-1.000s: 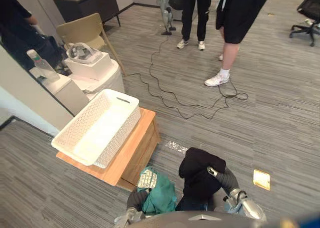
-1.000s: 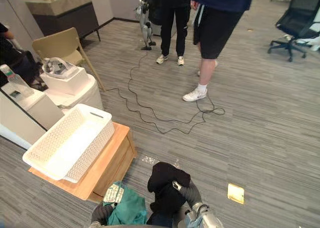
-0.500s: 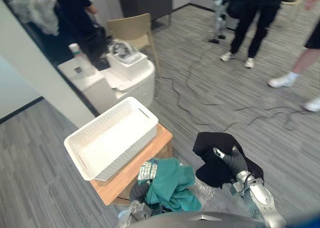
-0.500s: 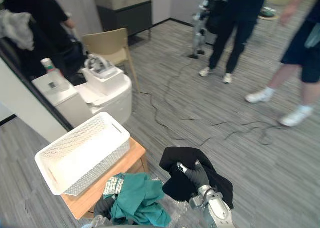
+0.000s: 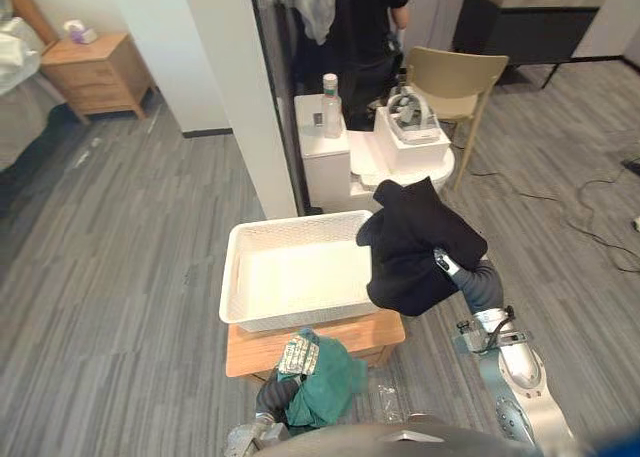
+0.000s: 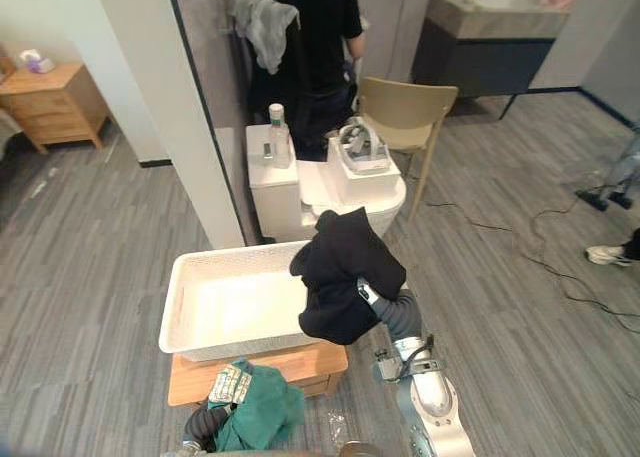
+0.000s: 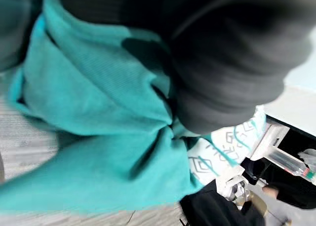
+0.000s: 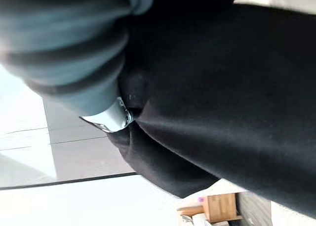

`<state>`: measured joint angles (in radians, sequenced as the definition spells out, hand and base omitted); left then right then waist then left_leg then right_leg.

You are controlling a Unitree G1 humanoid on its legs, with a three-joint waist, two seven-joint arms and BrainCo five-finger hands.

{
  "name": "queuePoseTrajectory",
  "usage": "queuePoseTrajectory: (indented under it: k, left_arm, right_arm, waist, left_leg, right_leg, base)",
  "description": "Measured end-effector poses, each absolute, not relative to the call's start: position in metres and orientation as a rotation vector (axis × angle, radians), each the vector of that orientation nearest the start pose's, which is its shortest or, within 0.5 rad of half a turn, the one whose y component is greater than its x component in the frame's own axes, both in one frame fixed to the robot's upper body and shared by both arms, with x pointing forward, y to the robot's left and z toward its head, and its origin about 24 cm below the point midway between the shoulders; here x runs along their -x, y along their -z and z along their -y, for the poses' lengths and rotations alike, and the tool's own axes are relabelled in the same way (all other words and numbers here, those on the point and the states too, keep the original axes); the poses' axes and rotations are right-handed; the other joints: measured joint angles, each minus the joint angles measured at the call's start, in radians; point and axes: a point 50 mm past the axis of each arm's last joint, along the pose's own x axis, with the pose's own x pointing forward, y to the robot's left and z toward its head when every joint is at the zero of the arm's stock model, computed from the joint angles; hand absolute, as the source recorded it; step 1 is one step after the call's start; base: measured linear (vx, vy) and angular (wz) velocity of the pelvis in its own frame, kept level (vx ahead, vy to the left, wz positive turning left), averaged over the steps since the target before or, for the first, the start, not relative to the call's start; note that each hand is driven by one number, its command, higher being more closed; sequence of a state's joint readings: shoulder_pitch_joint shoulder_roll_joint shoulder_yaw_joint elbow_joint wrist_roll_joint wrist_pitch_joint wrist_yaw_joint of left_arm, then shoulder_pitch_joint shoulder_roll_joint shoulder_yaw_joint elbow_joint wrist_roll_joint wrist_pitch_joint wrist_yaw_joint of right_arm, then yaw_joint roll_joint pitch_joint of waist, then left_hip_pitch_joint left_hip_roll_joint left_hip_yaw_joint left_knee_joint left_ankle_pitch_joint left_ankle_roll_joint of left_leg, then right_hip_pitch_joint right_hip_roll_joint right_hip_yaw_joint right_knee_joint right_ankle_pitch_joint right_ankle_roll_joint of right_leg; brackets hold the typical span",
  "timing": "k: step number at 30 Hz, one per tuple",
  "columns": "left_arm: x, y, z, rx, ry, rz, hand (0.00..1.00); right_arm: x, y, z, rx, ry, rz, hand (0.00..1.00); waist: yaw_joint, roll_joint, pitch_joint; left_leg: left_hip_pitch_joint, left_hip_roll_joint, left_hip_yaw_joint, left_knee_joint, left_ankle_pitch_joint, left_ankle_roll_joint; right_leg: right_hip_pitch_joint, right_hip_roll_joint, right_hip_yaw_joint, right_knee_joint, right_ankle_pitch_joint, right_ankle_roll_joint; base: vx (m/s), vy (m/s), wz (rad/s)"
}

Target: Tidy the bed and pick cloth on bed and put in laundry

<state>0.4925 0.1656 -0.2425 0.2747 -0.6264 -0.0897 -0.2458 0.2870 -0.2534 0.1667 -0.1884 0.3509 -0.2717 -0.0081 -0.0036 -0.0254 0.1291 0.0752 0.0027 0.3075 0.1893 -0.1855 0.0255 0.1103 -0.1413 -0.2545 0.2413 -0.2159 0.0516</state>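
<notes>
I carry the black cloth (image 5: 415, 242) high on my right hand (image 5: 445, 267), over the right end of the white basket (image 5: 300, 319) on the wooden counter (image 5: 250, 352), likely for a drop. The teal cloth (image 5: 325, 377) hangs on my left hand (image 7: 222, 77) by the counter's front edge. The eye views give that alignment. The wrist views show bunched cloth, so I cannot tell either grip.

The floor (image 5: 120, 237) is grey wood-look plank throughout. A white wall (image 5: 230, 77) end stands upright at centre, with a dark strip along its right edge. To its left, a wooden nightstand (image 5: 98, 72) with drawers stands against the far wall. To its right stands a white toilet, with a beige chair (image 5: 455, 72) just behind it. A dark cabinet (image 6: 480, 62) with a light top stands against the far right wall. A low wooden stand (image 5: 245, 352) sits on the floor in front of the white toilet. Lighting is even.
</notes>
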Motion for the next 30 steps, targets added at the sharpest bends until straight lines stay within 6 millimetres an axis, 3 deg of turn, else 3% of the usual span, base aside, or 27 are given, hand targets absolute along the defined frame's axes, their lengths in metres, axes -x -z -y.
queuePoseTrajectory:
  k: [1, 5, 10, 11, 14, 18, 20, 23, 25, 28, 30]
  left_arm:
    - [-0.090, 0.090, -0.147, 0.533, 0.128, -0.632, 1.00]
    - [-0.084, 0.089, -0.145, 0.518, 0.188, -0.632, 1.00]
    - [-0.087, 0.082, -0.143, 0.529, 0.223, -0.598, 1.00]
    - [-0.088, 0.082, -0.141, 0.532, 0.234, -0.599, 1.00]
    - [-0.090, 0.084, -0.134, 0.543, 0.274, -0.616, 1.00]
    - [-0.091, 0.087, -0.136, 0.540, 0.295, -0.630, 1.00]
    - [-0.092, 0.090, -0.140, 0.530, 0.285, -0.636, 1.00]
    - [-0.091, 0.097, -0.149, 0.519, 0.248, -0.662, 1.00]
    - [-0.091, 0.101, -0.157, 0.505, 0.232, -0.671, 1.00]
    - [-0.093, 0.101, -0.159, 0.496, 0.231, -0.663, 1.00]
    - [-0.092, 0.103, -0.157, 0.505, 0.227, -0.669, 1.00]
  right_arm:
    - [-0.193, -0.047, 0.172, -0.147, -0.054, 0.121, 1.00]
    - [-0.194, -0.048, 0.179, -0.141, 0.003, 0.126, 1.00]
    - [-0.202, -0.072, 0.195, -0.083, 0.033, 0.235, 1.00]
    - [-0.209, -0.088, 0.200, -0.033, 0.014, 0.300, 1.00]
    - [-0.220, -0.102, 0.208, 0.020, 0.002, 0.337, 1.00]
    - [-0.252, -0.127, 0.205, 0.101, -0.053, 0.394, 1.00]
    - [-0.269, -0.136, 0.204, 0.114, -0.050, 0.403, 1.00]
    - [-0.284, -0.146, 0.195, 0.133, -0.090, 0.412, 1.00]
    - [-0.291, -0.152, 0.187, 0.159, -0.105, 0.404, 1.00]
    - [-0.303, -0.165, 0.176, 0.179, -0.134, 0.403, 1.00]
    - [-0.312, -0.172, 0.171, 0.196, -0.151, 0.399, 1.00]
  waist:
    - [0.007, 0.008, -0.003]
    - [0.018, 0.002, 0.001]
    - [0.005, 0.002, 0.003]
    - [-0.008, 0.002, 0.001]
    - [-0.020, 0.008, 0.000]
    - [-0.004, -0.015, -0.013]
    - [0.021, -0.019, -0.006]
    - [0.023, -0.014, 0.003]
    - [0.017, -0.014, 0.003]
    - [0.028, -0.028, -0.003]
    - [0.031, -0.024, -0.005]
  left_leg:
    - [0.005, -0.001, 0.018, 0.010, 0.001, -0.001]
    - [-0.004, -0.008, 0.015, 0.021, 0.002, -0.002]
    - [-0.014, -0.025, 0.012, 0.015, 0.016, -0.026]
    - [-0.007, -0.009, 0.065, 0.007, -0.024, -0.023]
    - [-0.003, 0.038, 0.177, 0.041, -0.036, -0.036]
    - [0.022, -0.046, 0.148, -0.120, 0.048, 0.029]
    - [0.033, -0.061, 0.146, -0.173, 0.080, 0.047]
    - [0.047, -0.067, 0.092, -0.194, 0.094, 0.061]
    - [0.048, -0.069, 0.042, -0.210, 0.109, 0.065]
    - [0.050, -0.092, 0.012, -0.242, 0.134, 0.071]
    - [0.065, -0.101, 0.005, -0.265, 0.148, 0.076]
  right_leg:
    - [0.017, -0.005, -0.009, -0.004, 0.000, 0.001]
    - [0.025, -0.011, -0.009, -0.016, 0.004, 0.006]
    - [0.026, -0.031, -0.010, -0.034, 0.005, 0.008]
    - [0.031, -0.035, -0.026, -0.051, 0.008, 0.013]
    - [0.053, -0.042, -0.053, -0.050, 0.015, 0.025]
    - [0.024, -0.082, -0.060, -0.037, 0.040, 0.057]
    - [-0.002, -0.088, -0.060, -0.015, 0.064, 0.052]
    - [0.003, -0.067, -0.041, -0.016, 0.089, 0.019]
    - [0.022, -0.035, -0.003, -0.055, 0.090, 0.019]
    - [0.026, -0.019, -0.007, -0.118, 0.100, 0.008]
    - [0.049, -0.018, -0.012, -0.149, 0.102, 0.006]
  base:
    - [0.08, 0.060, 0.46]
    - [0.04, 0.060, 0.12]
    - [-0.05, 0.043, 0.04]
    - [-0.09, 0.048, 0.15]
    - [-0.05, 0.052, 0.27]
    - [-0.12, 0.194, 0.24]
    - [-0.09, 0.144, 0.09]
    - [-0.02, 0.078, 0.40]
    - [0.03, 0.019, 0.74]
    - [0.03, -0.032, 0.39]
    - [0.05, -0.043, 0.26]
